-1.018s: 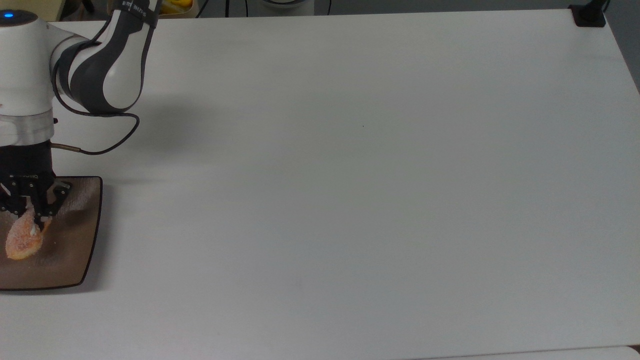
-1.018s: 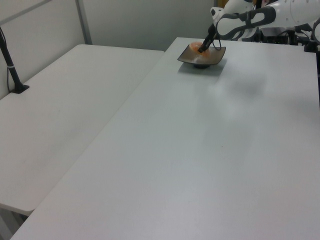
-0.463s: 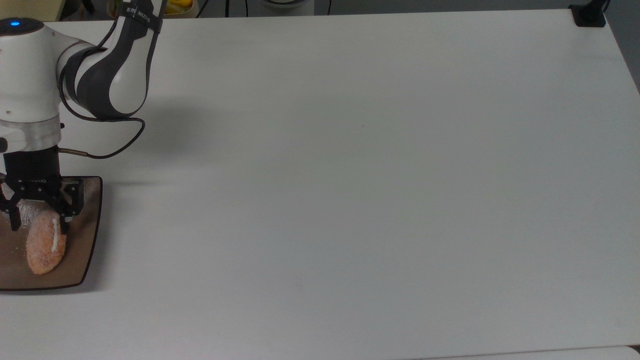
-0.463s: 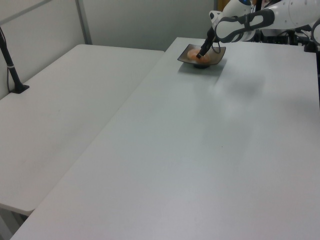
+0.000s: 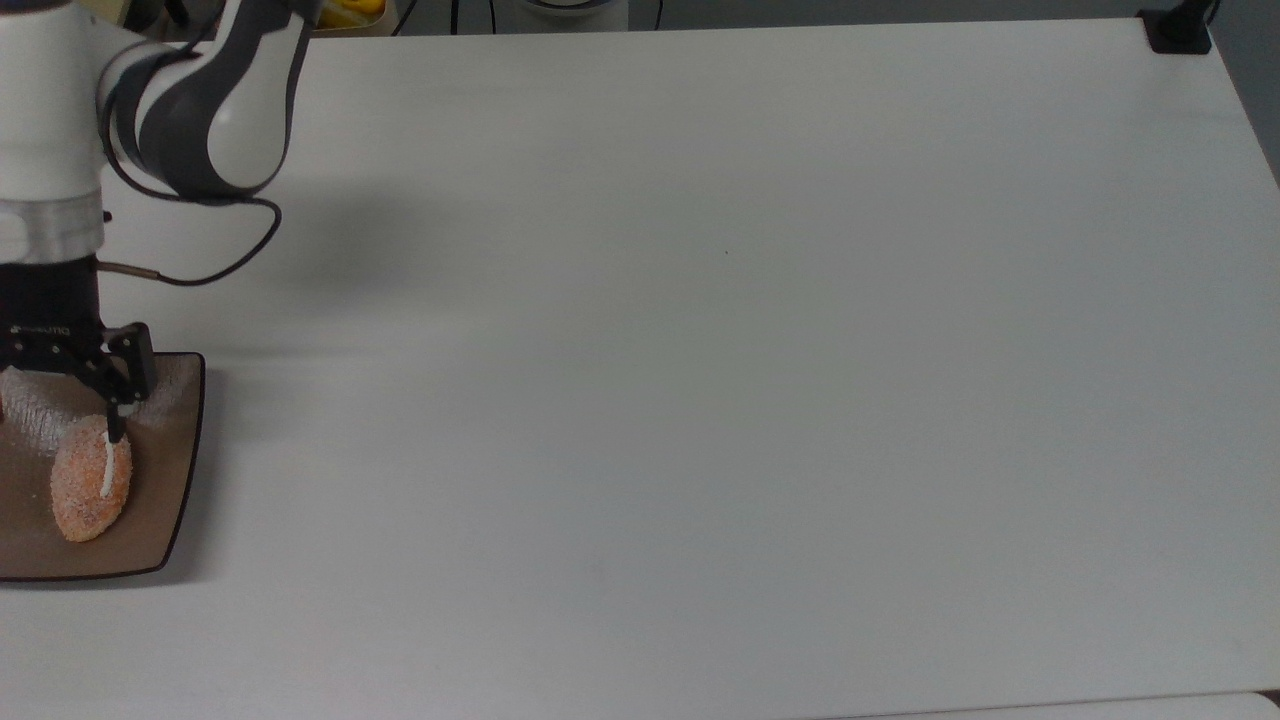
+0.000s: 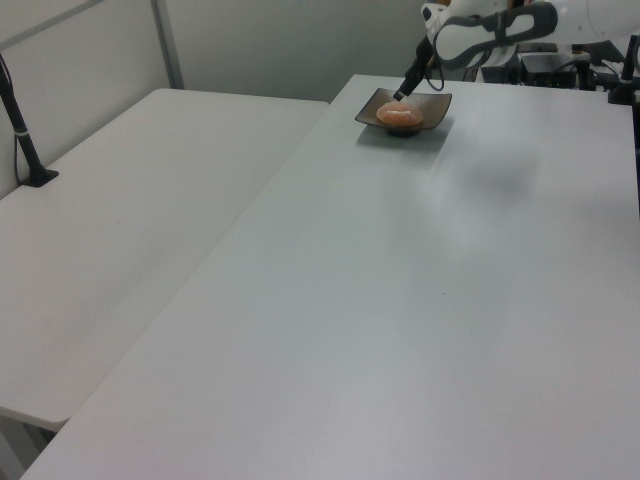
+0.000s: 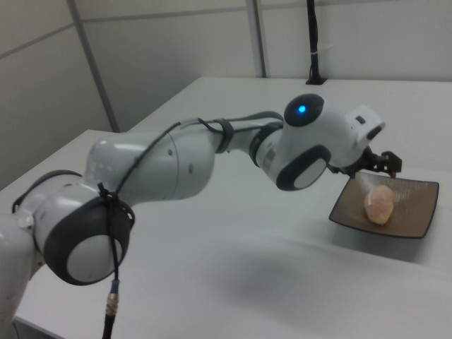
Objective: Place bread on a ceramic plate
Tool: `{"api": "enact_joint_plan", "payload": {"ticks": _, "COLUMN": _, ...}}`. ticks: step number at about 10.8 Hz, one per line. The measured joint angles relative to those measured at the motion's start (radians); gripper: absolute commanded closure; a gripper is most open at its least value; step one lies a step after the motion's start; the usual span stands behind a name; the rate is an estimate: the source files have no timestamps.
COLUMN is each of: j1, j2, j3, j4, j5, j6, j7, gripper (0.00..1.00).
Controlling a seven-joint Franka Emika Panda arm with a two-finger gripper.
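The bread (image 5: 91,491) lies on the plate (image 5: 170,520) at the tabletop's edge. The hand (image 5: 60,400), released and empty, hovers above; a straight lift would avoid nudging it.

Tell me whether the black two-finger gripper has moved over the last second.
Yes. In the top view the gripper has risen toward the frame's top, off the bread, judged against the fixed glossy brown square plate.

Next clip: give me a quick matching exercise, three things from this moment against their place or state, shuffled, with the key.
Things:
1. bread
2. plate
3. end effector

Places or states:
A. open, above the bread's far end, holding nothing
B. lying free on the plate, white stripe up
C. on the table at the top view's left edge

Pairs: 1-B, 2-C, 3-A
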State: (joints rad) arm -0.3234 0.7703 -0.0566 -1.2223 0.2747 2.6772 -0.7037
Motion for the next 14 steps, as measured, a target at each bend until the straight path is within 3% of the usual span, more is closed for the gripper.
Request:
{"api": "enact_joint_plan", "payload": {"ticks": 3, "j1": 0.001, "j2": -0.143, "j3": 0.000, "j4": -0.043, "j5": 0.000, "j6": -0.187, "j7": 0.000, "gripper": 0.00}}
{"api": "enact_joint_plan", "payload": {"ticks": 7, "j1": -0.005, "j2": -0.372, "j3": 0.000, "j4": -0.075, "j5": 0.000, "j6": -0.613, "j7": 0.019, "gripper": 0.00}}
{"api": "enact_joint_plan", "payload": {"ticks": 11, "j1": 0.004, "j2": -0.553, "j3": 0.002, "j4": -0.116, "j5": 0.000, "j6": -0.913, "j7": 0.308, "gripper": 0.00}}
{"api": "enact_joint_plan", "payload": {"ticks": 14, "j1": 0.062, "j2": -0.641, "j3": 0.005, "j4": -0.133, "j5": -0.008, "j6": -1.044, "j7": 0.504, "gripper": 0.00}}
